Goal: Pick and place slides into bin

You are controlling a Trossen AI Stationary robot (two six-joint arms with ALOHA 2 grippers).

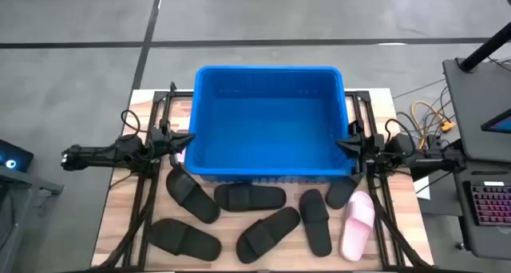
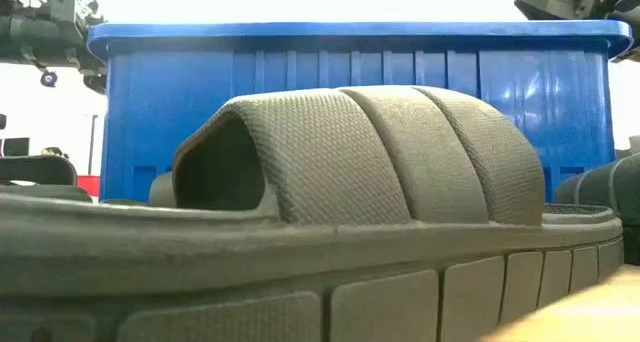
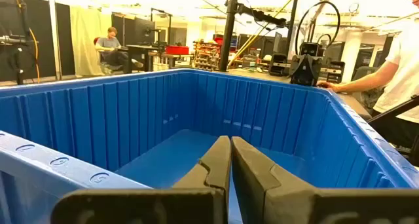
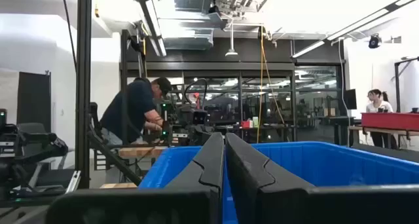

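Black slide fills the low view, lying broadside before the bin. Left gripper and right gripper, both shut and empty, flank the bin; 7 slides lie between bin and table edge, the pink slide nearest the right arm.

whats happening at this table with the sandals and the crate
Nothing is being handled yet. The big bright blue plastic crate sits empty at the back of the wooden table. Six matte black foam slide sandals and one light pink slide lie on the table in front of it. The left claw and right claw wait shut at the crate's two sides, holding nothing.
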